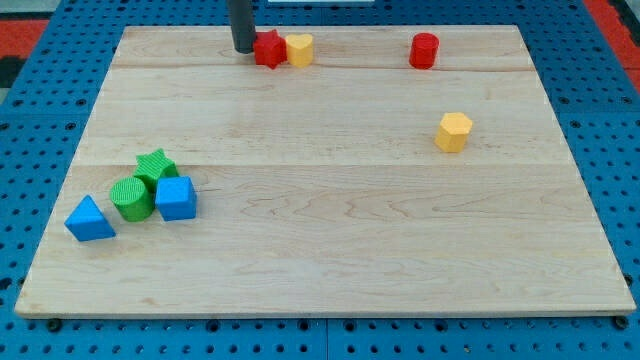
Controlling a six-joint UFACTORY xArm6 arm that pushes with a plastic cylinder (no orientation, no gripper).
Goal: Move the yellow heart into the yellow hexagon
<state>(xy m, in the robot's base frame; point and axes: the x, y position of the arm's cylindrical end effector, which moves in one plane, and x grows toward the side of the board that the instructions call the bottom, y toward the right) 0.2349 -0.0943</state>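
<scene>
Lower left of the frame, nearest the view's bottom: a blue triangle is sitting apart at the far left, and just up and right of it three blocks are clustering in contact: a green cylinder, a blue cube and, behind them, a green star. None of these is bearing on the task.

The middle of the bench is carrying nothing until the right of centre, where the yellow hexagon is standing alone. This is the target.

Upper edge of the frame: a red cylinder is standing at upper right, well apart from the rest. At upper centre-left the yellow heart is resting against a red star, the two touching side by side. The tip is sitting just beside the red star on its left, touching it or very nearly.

Claw: the arm is carrying none, only the dark rod, so there is nothing opening, closing or holding anything.

Progress, as a judgement: the task is looking barely begun. The heart is lying well apart from the hexagon, which is down and to the right of it. The tip is standing on the far side of the red star, so any push from here would be acting through the star. Left to do: getting the heart travelling rightward and downward across the bench until it meets the hexagon.
</scene>
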